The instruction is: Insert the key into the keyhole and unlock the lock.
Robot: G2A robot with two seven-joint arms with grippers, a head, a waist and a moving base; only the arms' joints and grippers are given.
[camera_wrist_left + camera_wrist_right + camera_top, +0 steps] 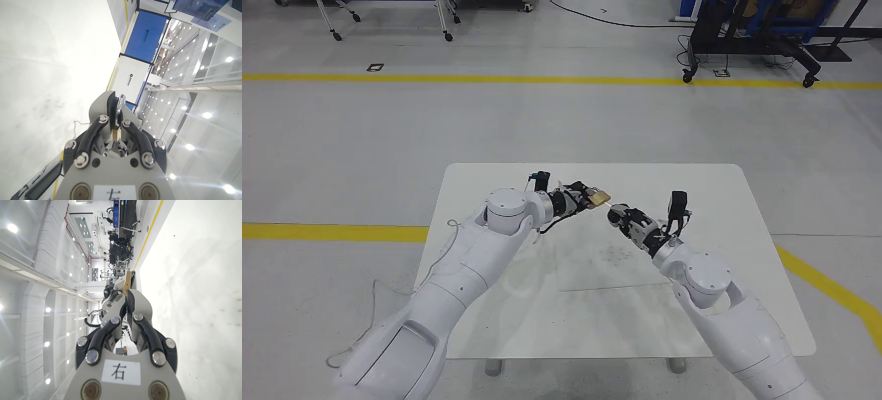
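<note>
1. Padlock [595,197] was held in the air above the far middle of the worktop [702,300]. The left claw [582,195] pinched it, and the silver shackle [121,103] and brass body [116,133] sat between that claw's fingers.
2. Right claw [617,213] sat just right of the padlock and slightly nearer, with its fingers pressed together. What they pinched was hidden between the pads; I judged it to be the key.
3. Seen from above, the brass body's long axis ran roughly left to right, pointing at the right claw. From the right wrist, that claw's tips touched or nearly touched the body's facing end. Whether the key had entered the keyhole could not be told.
4. Judging by this, the right arm was the one placed to push leftward along that axis. Any tilt off it would likely jam the key.
5. Faint scuffs marked the white worktop. Around it lay grey floor [362,150] with yellow lines [542,77], and a dark wheeled frame [752,45] stood far right.
</note>
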